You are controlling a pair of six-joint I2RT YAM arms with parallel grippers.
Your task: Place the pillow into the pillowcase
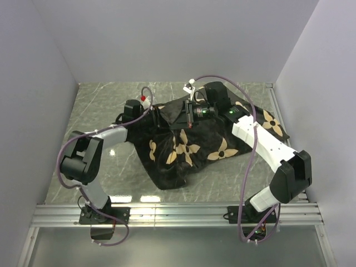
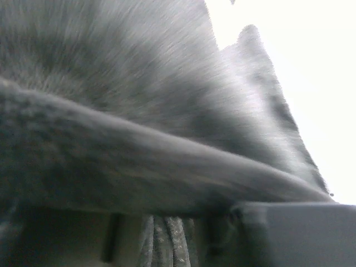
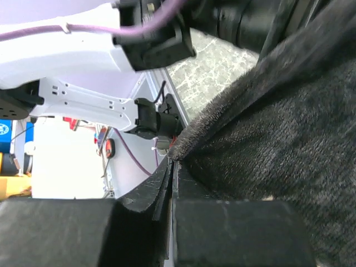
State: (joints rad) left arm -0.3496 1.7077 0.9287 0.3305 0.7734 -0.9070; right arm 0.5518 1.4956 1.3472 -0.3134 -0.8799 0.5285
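Pillowcase (image 1: pixel 189 150): you will find it lying in a rumpled, mounded heap on the middle of the surface (image 1: pixel 111 100), black pile with tan flowers facing up. Its far edge is raised where both arms meet it, and its near corner points toward the rail (image 1: pixel 178 214).
Pillow: you cannot tell from these views where it lies.
Left arm (image 1: pixel 105 136): it reaches from its base on the near left across to the far left part of the pillowcase.
Left pincer (image 1: pixel 160 118): it sits at the raised far edge of the fabric. In the left wrist view, blurred dark pile (image 2: pixel 111 83) fills nearly the whole picture, so you cannot tell whether the pincer is spread or pressed together, or whether it grips anything.
Right arm (image 1: pixel 261 139): it reaches from the near right over the right side of the pillowcase toward the same raised edge.
Right pincer (image 3: pixel 171 183): it is pressed together, pinching the pillowcase. In the right wrist view you can see the fabric hem (image 3: pixel 222 117) run down into the seam between the two dark fingers (image 3: pixel 233 233).
Pincer spacing: seen from above, the two pincers are near each other along the far edge, left pincer to the left of right pincer.
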